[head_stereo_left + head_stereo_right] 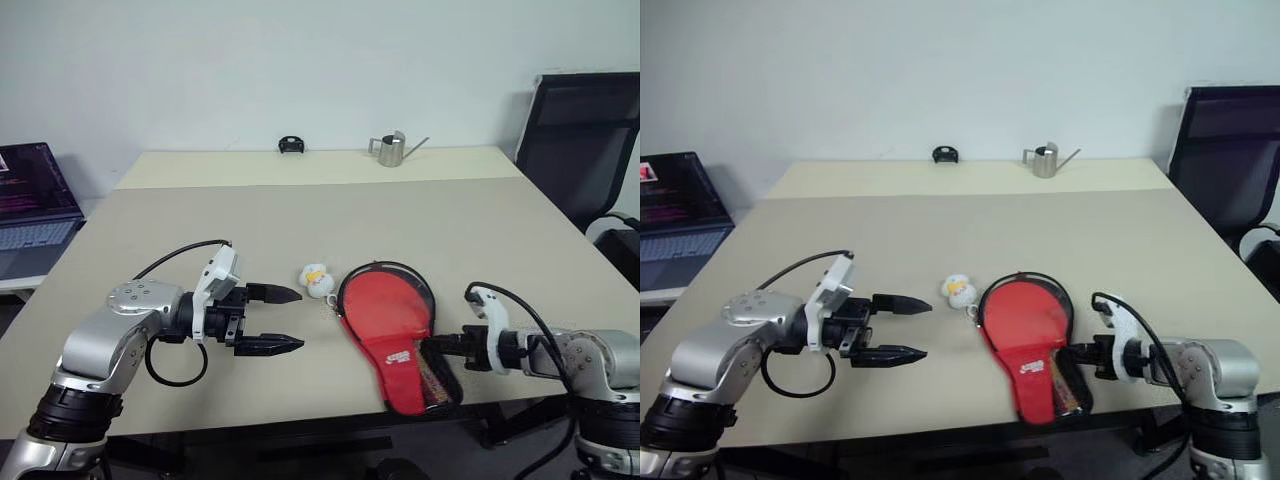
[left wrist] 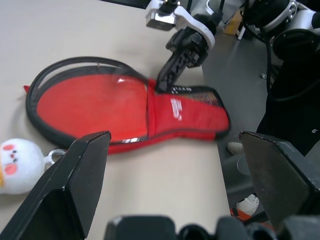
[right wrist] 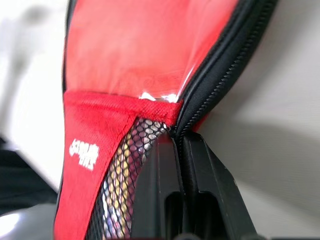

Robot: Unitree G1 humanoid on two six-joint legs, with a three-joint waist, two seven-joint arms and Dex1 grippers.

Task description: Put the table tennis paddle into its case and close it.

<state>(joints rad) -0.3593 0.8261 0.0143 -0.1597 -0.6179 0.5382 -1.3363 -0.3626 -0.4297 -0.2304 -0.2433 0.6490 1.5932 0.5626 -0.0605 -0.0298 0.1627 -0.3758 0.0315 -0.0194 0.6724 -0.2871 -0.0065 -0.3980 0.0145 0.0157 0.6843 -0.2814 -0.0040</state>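
- The case (image 1: 388,325) lies red side up near the bench's (image 1: 300,220) near edge, right of centre.
- Right claw (image 2: 162,82) is pinched closed on the case's zip edge.
- Left claw (image 1: 285,318) hangs spread wide, empty, left of the case.

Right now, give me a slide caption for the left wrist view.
Open left claw facing the red case on the table, while the shut right claw pinches its zipper edge near the mesh pocket.
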